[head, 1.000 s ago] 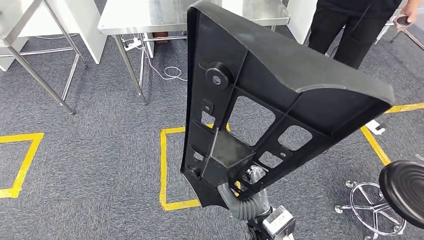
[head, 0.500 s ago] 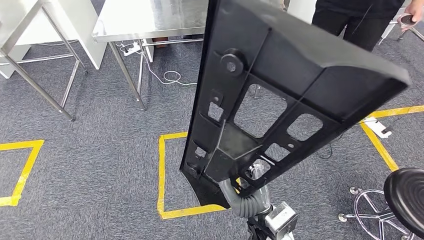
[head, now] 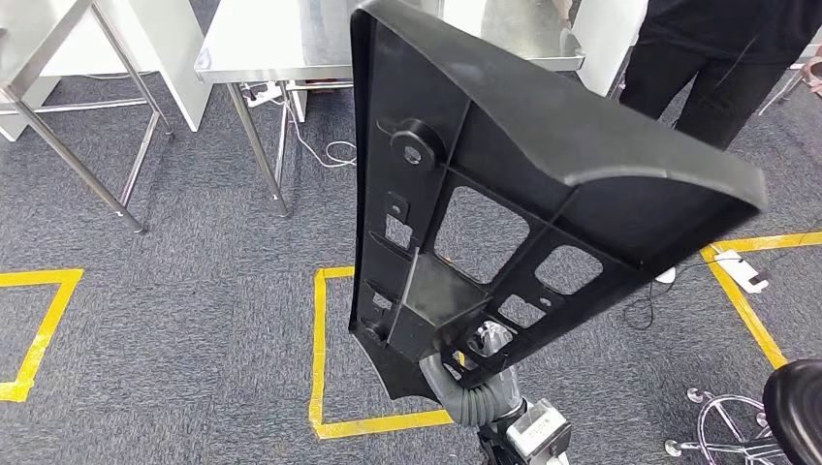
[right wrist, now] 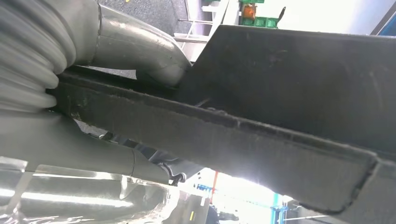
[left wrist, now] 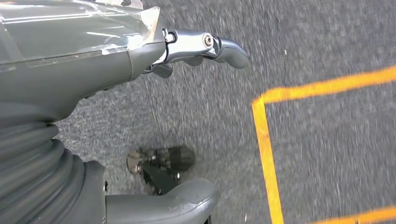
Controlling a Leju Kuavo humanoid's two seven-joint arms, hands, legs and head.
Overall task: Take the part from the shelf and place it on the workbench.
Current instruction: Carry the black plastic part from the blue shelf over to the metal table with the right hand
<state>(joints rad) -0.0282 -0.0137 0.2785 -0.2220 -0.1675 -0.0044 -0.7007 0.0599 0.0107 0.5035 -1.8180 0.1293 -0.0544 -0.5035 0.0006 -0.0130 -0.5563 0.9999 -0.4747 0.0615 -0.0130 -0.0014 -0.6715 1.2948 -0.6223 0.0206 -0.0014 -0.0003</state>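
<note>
The robot's right hand [head: 482, 360] grasps the lower end of a large black plastic part [head: 504, 203], a flat ribbed panel with several cut-out windows, and carries it upright in front of its body. The part's long axis rises from the hand up and away toward the steel bench [head: 281, 39], its broad upper end tilting off to the robot's right. In the right wrist view the thumb [right wrist: 140, 44] lies against one face of the part [right wrist: 280, 93] while the rest of the hand presses the other face, so the grip is at the narrow end only and the heavy end hangs far from the hand. The left hand [left wrist: 205, 46] hangs at the robot's side above the grey carpet, fingers loosely apart and holding nothing. The bench stands ahead of the part's upper end, across a yellow taped square [head: 325, 349] on the floor, well apart from the hand. A person in dark trousers [head: 717, 68] stands just beside the bench's far right corner. Judged from this, the right hand must bring the part forward and lay its long axis down flat on the bench top; the left hand is farther from the part
</note>
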